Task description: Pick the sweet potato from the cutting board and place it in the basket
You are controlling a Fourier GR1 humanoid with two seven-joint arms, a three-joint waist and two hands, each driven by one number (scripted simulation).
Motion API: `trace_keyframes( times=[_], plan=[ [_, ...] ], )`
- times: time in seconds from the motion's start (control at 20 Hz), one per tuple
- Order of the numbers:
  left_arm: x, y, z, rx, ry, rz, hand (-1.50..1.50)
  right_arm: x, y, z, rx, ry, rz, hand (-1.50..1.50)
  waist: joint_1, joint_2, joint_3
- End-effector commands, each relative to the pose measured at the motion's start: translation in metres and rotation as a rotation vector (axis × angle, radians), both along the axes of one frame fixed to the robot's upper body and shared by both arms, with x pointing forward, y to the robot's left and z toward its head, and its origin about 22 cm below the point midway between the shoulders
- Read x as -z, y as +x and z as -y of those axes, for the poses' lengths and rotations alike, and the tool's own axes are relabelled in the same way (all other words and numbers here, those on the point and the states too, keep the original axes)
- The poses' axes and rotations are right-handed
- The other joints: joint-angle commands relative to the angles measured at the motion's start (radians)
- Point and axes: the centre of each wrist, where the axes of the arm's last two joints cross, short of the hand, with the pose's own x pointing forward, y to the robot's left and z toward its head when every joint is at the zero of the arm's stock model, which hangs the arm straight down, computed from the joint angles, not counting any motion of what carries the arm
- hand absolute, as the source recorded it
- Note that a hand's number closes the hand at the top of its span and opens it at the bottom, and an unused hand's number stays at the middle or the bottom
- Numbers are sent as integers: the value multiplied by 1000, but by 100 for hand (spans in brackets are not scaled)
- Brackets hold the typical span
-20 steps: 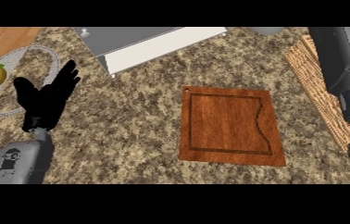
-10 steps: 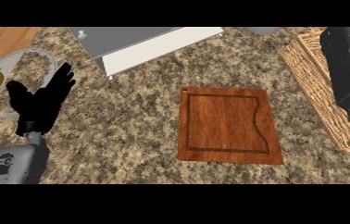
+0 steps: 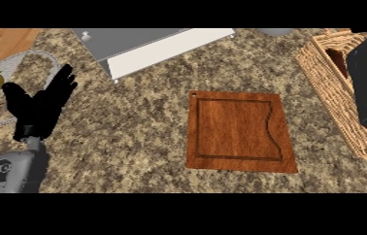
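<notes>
Spreading across the whole frame is the speckled granite counter (image 3: 136, 127). The wooden cutting board (image 3: 240, 131) lies right of centre with nothing on it. A grey and white box (image 3: 154, 47) sits at the upper middle. The wicker basket (image 3: 331, 83) fills the right edge; a dark arm (image 3: 357, 66) reaches into it, its right hand hidden, so its fingers cannot be judged. The sweet potato shows nowhere. At left, the left hand (image 3: 43, 108) rests open, fingers up, holding nothing.

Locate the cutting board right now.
Head view: the cutting board lies flat on the counter, right of centre, between the resting left hand and the wicker basket at the right edge.
</notes>
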Motion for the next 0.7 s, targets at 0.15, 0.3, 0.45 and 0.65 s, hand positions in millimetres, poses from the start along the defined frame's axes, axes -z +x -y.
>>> trace_keyframes(
  times=[0.15,0.3,0.45,0.65],
  plan=[
    [15,1,10,-18,3,-15,0,18,-5,7,-8,28,148,-150,-5,0,0],
    [5,-5,-2,-6,7,-8,0,-15,-4,2,53,14,266,-150,-9,-8,-1],
    [7,-4,-5,-33,3,-11,0,-24,-15,16,115,20,452,-150,-28,-12,-1],
    [7,-10,-10,-49,-7,-19,0,-26,-30,14,145,31,576,-150,-59,-29,-3]
  ],
)
